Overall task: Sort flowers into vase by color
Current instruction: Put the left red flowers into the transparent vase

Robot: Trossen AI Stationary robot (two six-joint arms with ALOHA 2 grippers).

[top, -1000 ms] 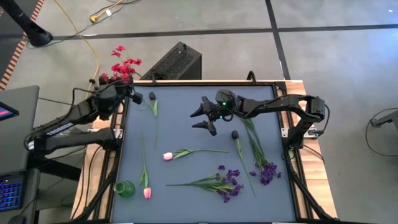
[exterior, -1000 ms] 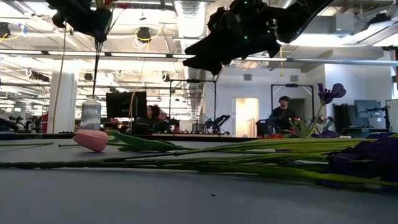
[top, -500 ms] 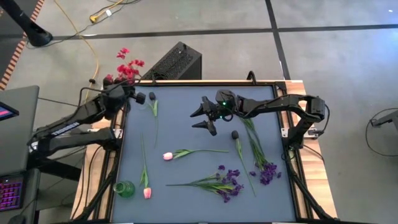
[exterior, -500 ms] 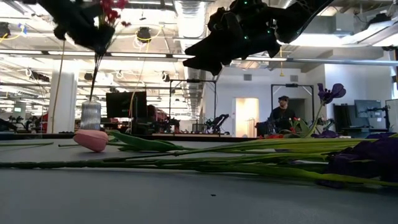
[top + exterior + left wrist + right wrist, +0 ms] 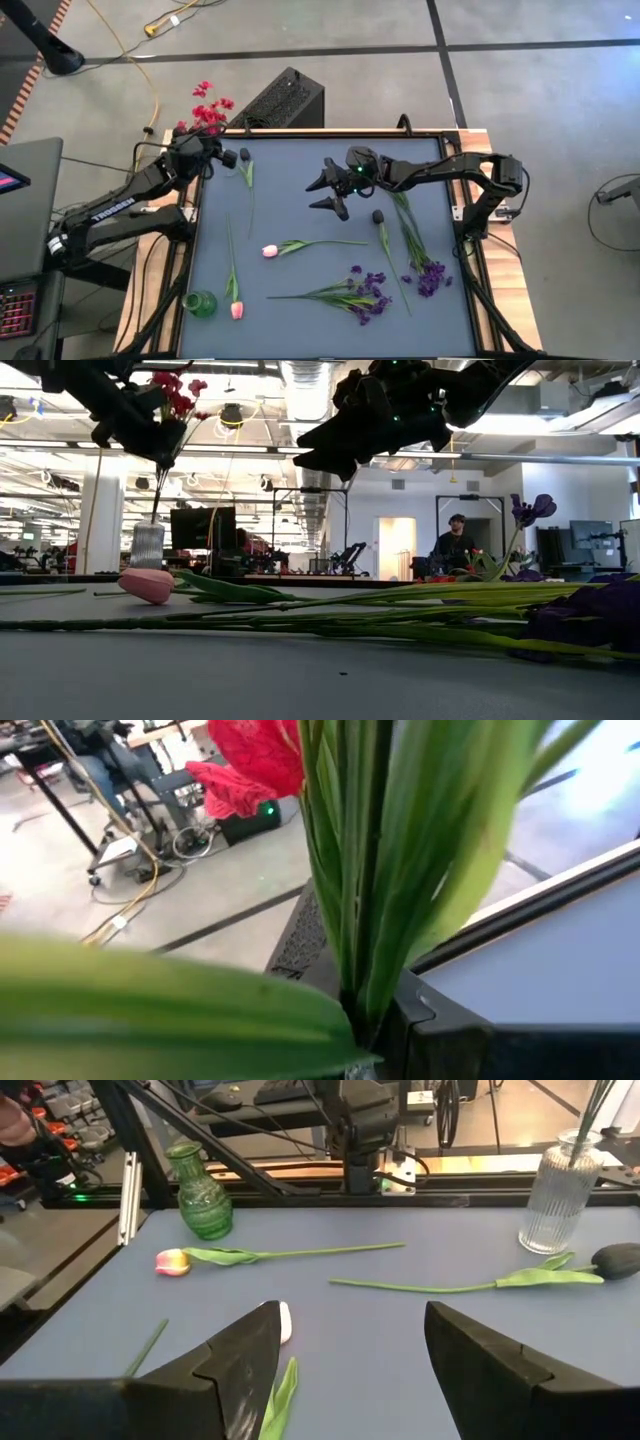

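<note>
Holding the red blossom spray (image 5: 205, 108) at the table's far-left corner, the left gripper (image 5: 190, 150) is pinched tight on its stem bundle. The low view shows the stems running down from that claw into a clear ribbed vase (image 5: 147, 546), so the spray's long axis is near upright w/ a slight tilt, blossoms above the claw, vase directly beneath. That is the relation the next move likely turns on: lower along the stem axis, then let go.

The table (image 5: 300, 190) is a flat matte blue-grey sheet in a wood-and-metal frame. The right gripper (image 5: 333, 192) hovers over the table's far middle w/ fingers spread wide, nothing between them. Nearest to it is a dark-budded stem (image 5: 383, 240) just toward the near side, long axis running far-to-near; the right arm is much the closer one for that.

Purple bunches (image 5: 368, 295) lie at the near right, ruffled petals on long thin leaves. Pink tulips: one (image 5: 270, 250) at centre w/ stem pointing right, another (image 5: 236, 309) beside a squat green glass vase (image 5: 200, 303) at the near-left corner. Another dark bud (image 5: 244, 156) lies near the left claw.

Left wrist view: broad smooth plastic-looking green leaves (image 5: 400, 870), and a crinkly red fabric petal (image 5: 255, 760).
</note>
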